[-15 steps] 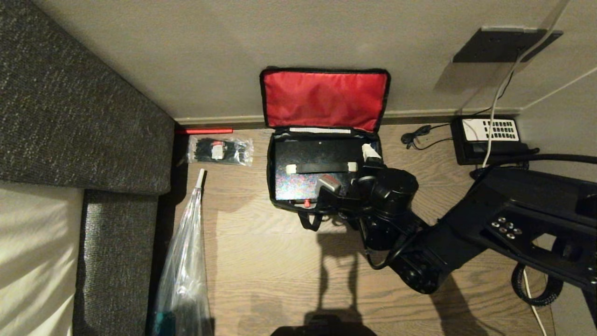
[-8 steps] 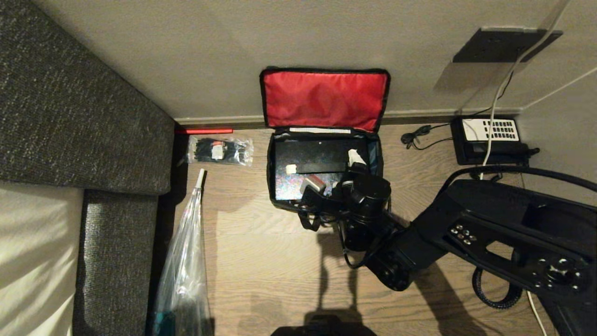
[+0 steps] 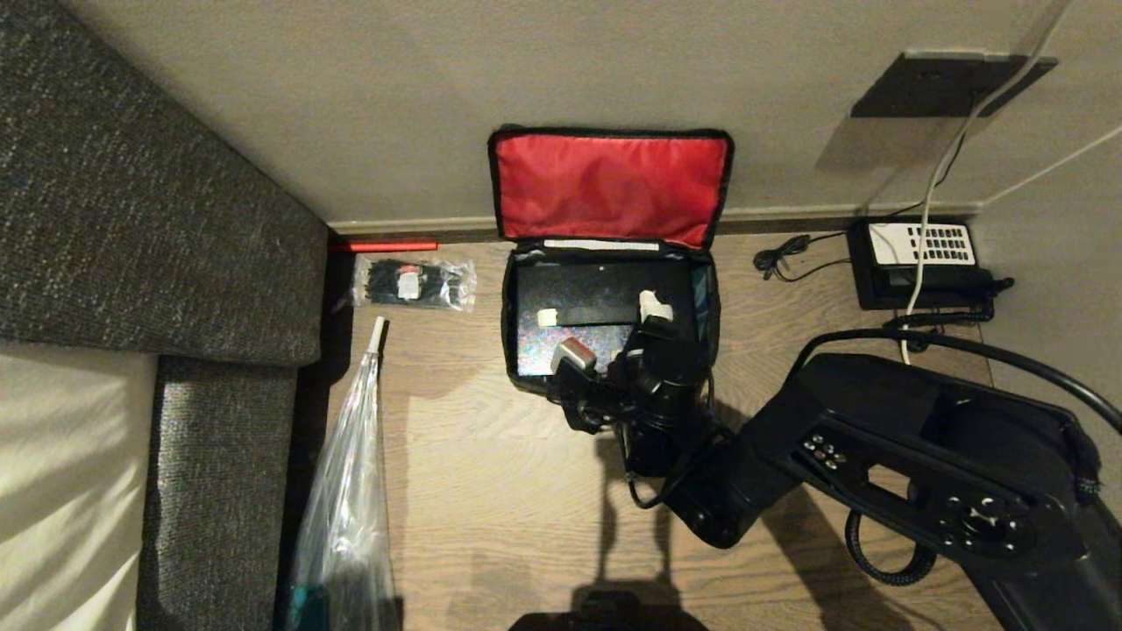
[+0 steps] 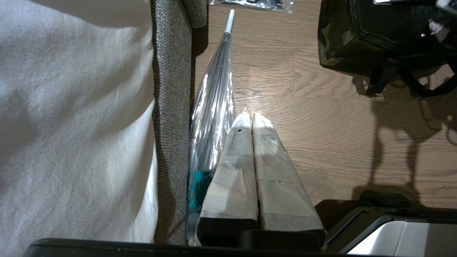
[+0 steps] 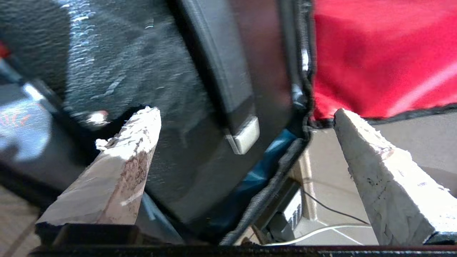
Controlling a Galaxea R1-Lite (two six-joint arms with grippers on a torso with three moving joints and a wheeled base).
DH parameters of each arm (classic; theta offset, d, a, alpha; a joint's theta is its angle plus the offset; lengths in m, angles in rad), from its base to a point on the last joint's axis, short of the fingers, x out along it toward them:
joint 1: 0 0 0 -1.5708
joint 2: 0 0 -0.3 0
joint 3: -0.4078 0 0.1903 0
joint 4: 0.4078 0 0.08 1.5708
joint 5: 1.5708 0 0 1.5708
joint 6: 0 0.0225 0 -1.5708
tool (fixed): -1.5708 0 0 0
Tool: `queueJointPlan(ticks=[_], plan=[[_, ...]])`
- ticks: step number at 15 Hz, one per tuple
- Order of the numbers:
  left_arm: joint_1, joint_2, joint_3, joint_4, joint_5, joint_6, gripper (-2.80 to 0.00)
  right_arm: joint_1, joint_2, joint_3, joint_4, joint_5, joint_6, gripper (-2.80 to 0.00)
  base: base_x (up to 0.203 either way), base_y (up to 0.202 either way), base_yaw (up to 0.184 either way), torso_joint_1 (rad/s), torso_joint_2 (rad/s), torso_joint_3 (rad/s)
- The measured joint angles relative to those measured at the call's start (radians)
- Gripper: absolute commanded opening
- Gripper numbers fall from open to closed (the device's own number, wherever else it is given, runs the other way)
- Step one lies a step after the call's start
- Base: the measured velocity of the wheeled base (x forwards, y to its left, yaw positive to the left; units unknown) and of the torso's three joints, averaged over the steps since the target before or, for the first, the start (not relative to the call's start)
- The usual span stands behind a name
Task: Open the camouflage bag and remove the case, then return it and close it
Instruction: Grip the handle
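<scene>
Camouflage bag [image 3: 605,263] was positioned on the wooden floor [image 3: 491,491] against the wall, its red-lined lid [image 3: 609,186] folded back upright. The case [image 3: 587,315] was seated flat inside the bag, strap handle [image 3: 596,314] uppermost. The right gripper [image 3: 614,333] was located over the near right portion of the case, fingers spread wide with nothing between them. The left gripper [image 4: 251,117] was parked high beside the sofa [image 4: 171,107], fingers pressed together and empty, next to a clear folded umbrella [image 4: 214,107]. A packet of cable ties [image 3: 412,282] lay left of the bag; a telephone [image 3: 920,258] lay to its right.
</scene>
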Motion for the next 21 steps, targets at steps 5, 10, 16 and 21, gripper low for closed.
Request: queueJointPlan(ticks=[5,10,16,21], plan=[[0.000,0.000,0.000,0.001,0.000,0.000,-2.80,0.007,0.036,-0.026,-0.018,0.009,-0.032,0.00,0.000,0.000,0.000,0.000,0.00,0.000],[0.000,0.000,0.000,0.001,0.000,0.000,-2.80,-0.009,0.087,-0.086,-0.120,0.055,-0.117,0.00,0.000,0.000,0.000,0.000,0.00,0.000],[0.000,0.000,0.000,0.001,-0.001,0.000,-2.80,-0.046,0.136,-0.211,-0.096,0.061,-0.162,0.00,0.000,0.000,0.000,0.000,0.00,0.000],[0.000,0.000,0.000,0.001,0.000,0.001,-2.80,-0.072,0.224,-0.414,-0.010,-0.013,-0.206,0.00,0.000,0.000,0.000,0.000,0.00,0.000]])
